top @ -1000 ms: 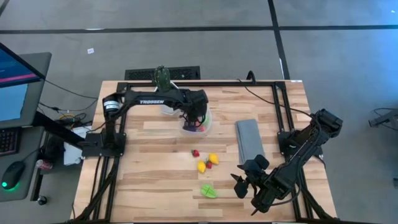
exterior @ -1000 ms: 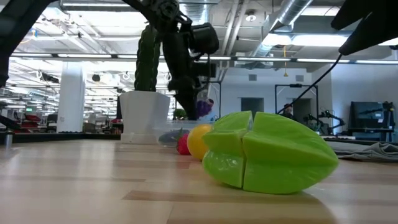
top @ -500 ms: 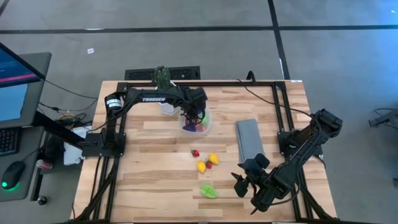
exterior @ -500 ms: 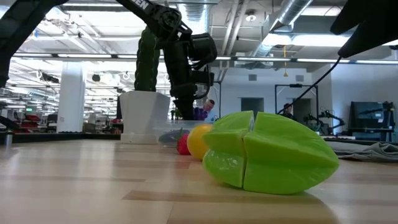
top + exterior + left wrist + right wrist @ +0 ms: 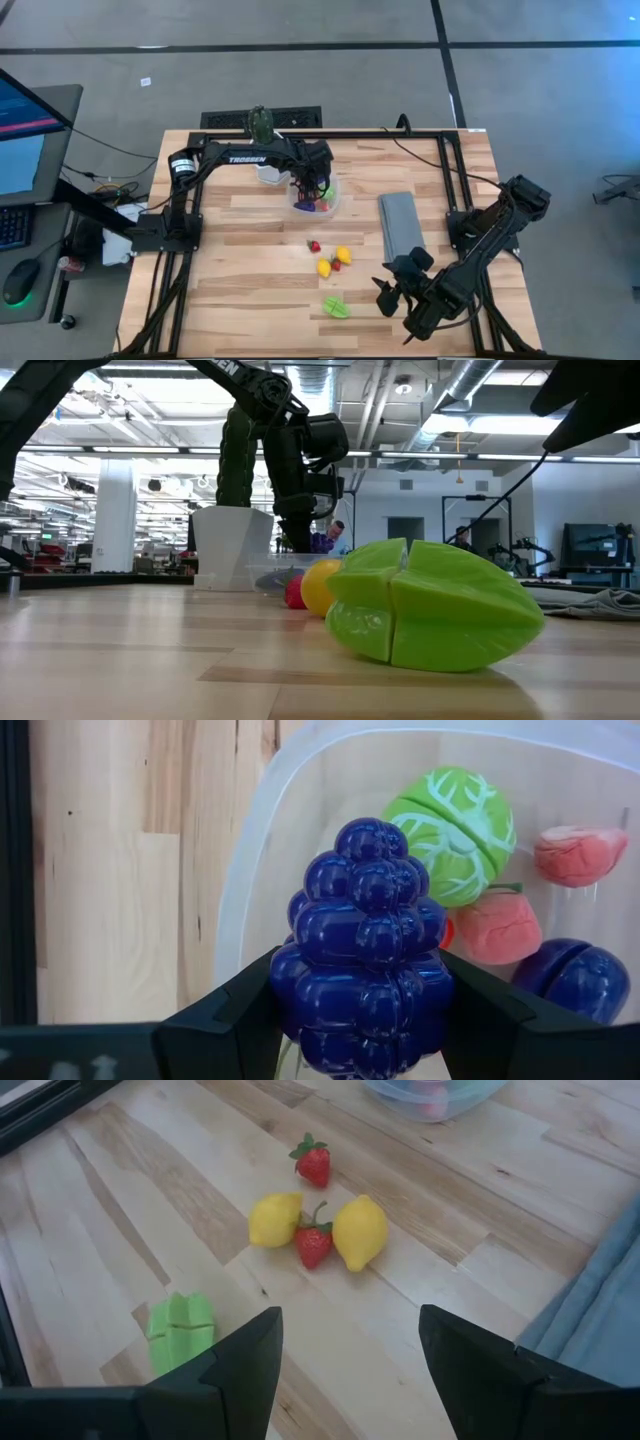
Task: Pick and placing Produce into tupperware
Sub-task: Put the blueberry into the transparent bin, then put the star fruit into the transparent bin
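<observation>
The clear round tupperware (image 5: 330,203) stands at the far middle of the table and holds a green cabbage (image 5: 452,820), pink pieces (image 5: 580,855) and a purple piece (image 5: 575,978). My left gripper (image 5: 312,186) hangs over it, shut on a dark purple grape bunch (image 5: 362,950). Loose produce lies on the bare wood nearer the front: two strawberries (image 5: 313,1163), two lemons (image 5: 360,1232) and a green star fruit (image 5: 336,307). My right gripper (image 5: 397,284) waits open at the near right, with nothing between its fingers (image 5: 230,1370). My left gripper pinches the grape bunch by its wide lower half (image 5: 300,990) between its two fingers (image 5: 225,1020), one on each side. The fingers come steeply from above. The bunch is clear of the table, above the tupperware's opening near its rim (image 5: 240,880).
A tall green cactus (image 5: 260,123) in a white pot (image 5: 230,545) stands just beyond the tupperware, close to my left arm. A folded grey cloth (image 5: 400,222) lies right of the middle, between the produce and my right arm. Bare wood lies at the near left.
My left gripper, keeping hold of the grape bunch, has rolled a little about its own pointing line and settled slightly lower over the tupperware. It has kept still for the last half second.
</observation>
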Action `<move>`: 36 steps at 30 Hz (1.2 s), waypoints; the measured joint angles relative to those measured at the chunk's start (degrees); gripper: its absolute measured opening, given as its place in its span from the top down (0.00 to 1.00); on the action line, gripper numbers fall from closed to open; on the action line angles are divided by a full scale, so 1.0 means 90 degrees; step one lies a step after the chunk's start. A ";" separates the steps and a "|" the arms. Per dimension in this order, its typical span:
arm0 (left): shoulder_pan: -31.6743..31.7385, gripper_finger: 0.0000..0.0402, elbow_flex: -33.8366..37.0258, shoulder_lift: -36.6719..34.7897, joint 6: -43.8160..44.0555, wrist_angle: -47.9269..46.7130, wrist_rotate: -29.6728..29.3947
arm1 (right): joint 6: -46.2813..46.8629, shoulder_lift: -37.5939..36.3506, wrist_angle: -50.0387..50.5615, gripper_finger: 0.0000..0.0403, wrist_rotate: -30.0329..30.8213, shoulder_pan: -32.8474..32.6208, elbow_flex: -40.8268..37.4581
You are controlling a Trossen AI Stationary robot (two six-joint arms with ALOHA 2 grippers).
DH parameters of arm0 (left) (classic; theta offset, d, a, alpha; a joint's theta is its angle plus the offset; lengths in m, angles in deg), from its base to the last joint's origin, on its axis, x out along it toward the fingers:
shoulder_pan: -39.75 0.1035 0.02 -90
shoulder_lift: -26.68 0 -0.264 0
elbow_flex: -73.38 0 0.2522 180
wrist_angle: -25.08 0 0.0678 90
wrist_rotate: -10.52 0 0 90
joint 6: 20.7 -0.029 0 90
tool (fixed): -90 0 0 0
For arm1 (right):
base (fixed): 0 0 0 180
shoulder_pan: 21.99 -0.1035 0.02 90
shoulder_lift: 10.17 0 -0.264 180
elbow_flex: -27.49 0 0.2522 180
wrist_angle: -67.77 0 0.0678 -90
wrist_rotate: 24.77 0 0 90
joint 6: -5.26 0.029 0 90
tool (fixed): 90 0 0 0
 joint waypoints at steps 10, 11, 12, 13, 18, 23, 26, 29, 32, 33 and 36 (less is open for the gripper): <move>0.0000 0.39 0.0000 -0.0005 0.0002 0.0002 -0.0080 | 0.0005 0.0000 -0.0027 0.35 0.0000 -0.0002 0.0000; 0.0000 0.37 0.0000 -0.0005 0.0000 0.0002 -0.0080 | 0.0005 0.0000 -0.0027 0.35 0.0000 -0.0002 0.0000; 0.0000 0.35 0.0000 -0.0007 -0.0002 0.0002 -0.0080 | 0.0005 0.0000 -0.0039 0.35 0.0000 -0.0002 0.0000; 0.0000 0.32 0.0000 -0.0007 -0.0002 0.0002 -0.0080 | 0.0005 0.0000 -0.0056 0.35 0.0000 0.0000 0.0000; 0.0000 0.26 0.0000 -0.0010 -0.0007 -0.0038 -0.0093 | 0.0005 0.0001 -0.0105 0.35 0.0000 -0.0002 0.0000; 0.0000 0.26 0.0000 -0.0024 -0.0026 -0.0293 0.0002 | 0.0005 0.0001 -0.0116 0.35 0.0000 -0.0002 0.0000; 0.0000 0.26 -0.0032 -0.0034 -0.0027 -0.0747 0.0179 | 0.0005 0.0001 -0.0077 0.35 0.0000 0.0000 0.0000; -0.0023 0.26 -0.0195 -0.0036 -0.0031 -0.1424 0.0457 | 0.0003 0.0002 -0.0039 0.35 -0.0001 0.0000 0.0000; -0.0114 0.28 -0.0357 -0.0094 -0.0029 -0.1890 0.0558 | 0.0002 0.0002 0.0011 0.35 -0.0002 0.0000 0.0000; -0.0167 0.28 -0.0398 -0.0162 -0.0034 -0.1949 0.0559 | 0.0002 0.0002 0.0031 0.35 -0.0002 0.0000 0.0000; -0.0288 0.31 -0.0475 -0.0542 -0.0045 -0.1787 0.0559 | 0.0003 0.0002 0.0056 0.35 -0.0003 0.0000 0.0000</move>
